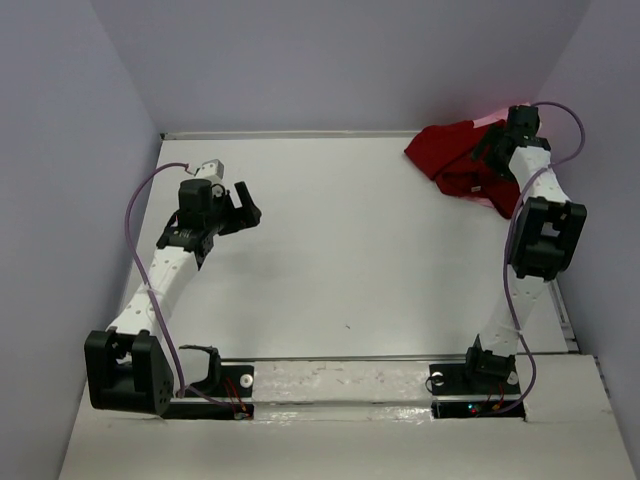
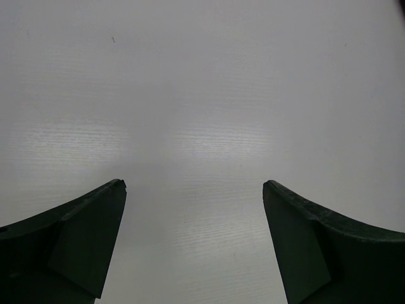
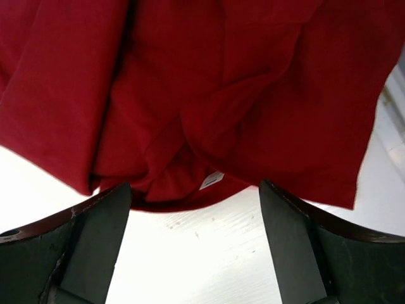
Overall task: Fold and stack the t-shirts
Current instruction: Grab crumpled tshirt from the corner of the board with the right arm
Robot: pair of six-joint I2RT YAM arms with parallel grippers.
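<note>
The dark red t-shirt point(image 1: 452, 158) lies crumpled in the table's back right corner. In the right wrist view the dark red t-shirt point(image 3: 209, 88) fills the upper half, with a small white label point(image 3: 212, 180) at its near hem. A thin light pink edge point(image 1: 497, 204) peeks out from under it, perhaps the pink t-shirt. My right gripper point(image 1: 492, 150) hovers over the shirt's near edge. The right gripper point(image 3: 195, 190) is open, with bare table and the hem between its fingers. My left gripper point(image 1: 246, 206) is at mid left. The left gripper point(image 2: 194, 185) is open over bare table.
Lilac walls point(image 1: 70, 150) close in the white table point(image 1: 350, 260) on the left, back and right. The two arm bases point(image 1: 340, 385) sit on a taped strip along the near edge. A purple cable point(image 1: 140, 200) loops beside the left arm.
</note>
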